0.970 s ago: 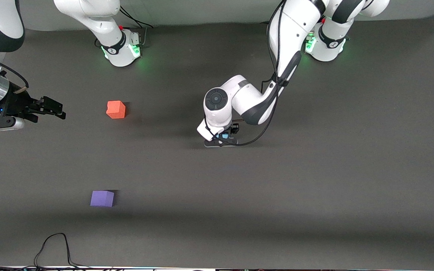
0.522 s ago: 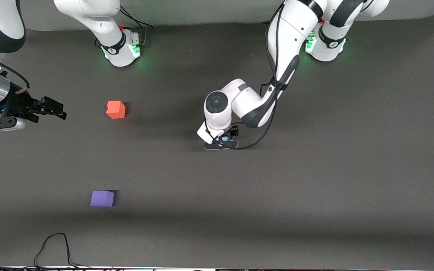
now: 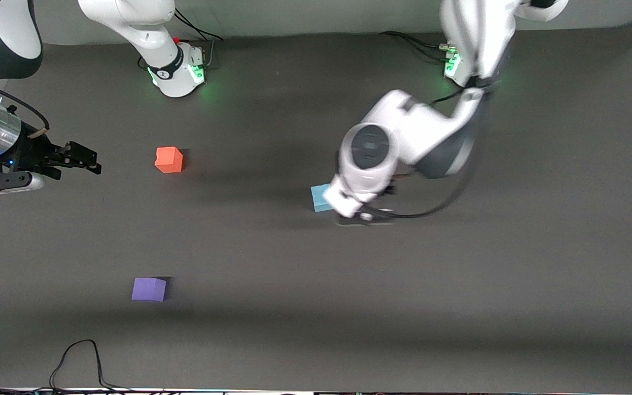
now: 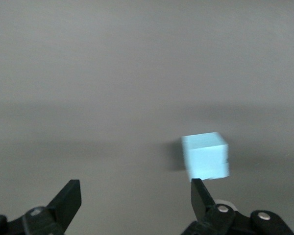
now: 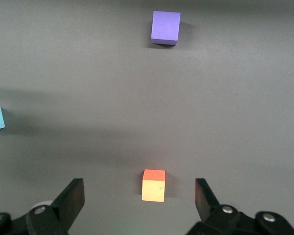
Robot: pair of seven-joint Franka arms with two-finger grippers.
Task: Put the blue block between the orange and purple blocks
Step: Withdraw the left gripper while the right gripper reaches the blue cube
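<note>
Not placed yet: blue block (image 3: 320, 197) sits mid-table, well apart from orange block (image 3: 169, 159) and purple block (image 3: 148, 289). Left gripper (image 4: 137, 198) is wide and empty, moving up and away from it. Right gripper (image 5: 137, 196) waits wide near the orange block.

The table (image 3: 294, 329) is bare between the orange block (image 3: 169, 159) and the purple block (image 3: 148, 289), so a gripper could fit in there. The blue block (image 3: 320, 198) sits on the table, with open room from it to that gap. The left gripper (image 4: 136, 200) is open and moving up and away from the blue block. The right gripper (image 3: 83, 157) waits open at the right arm's end of the table, away from the gap.
</note>
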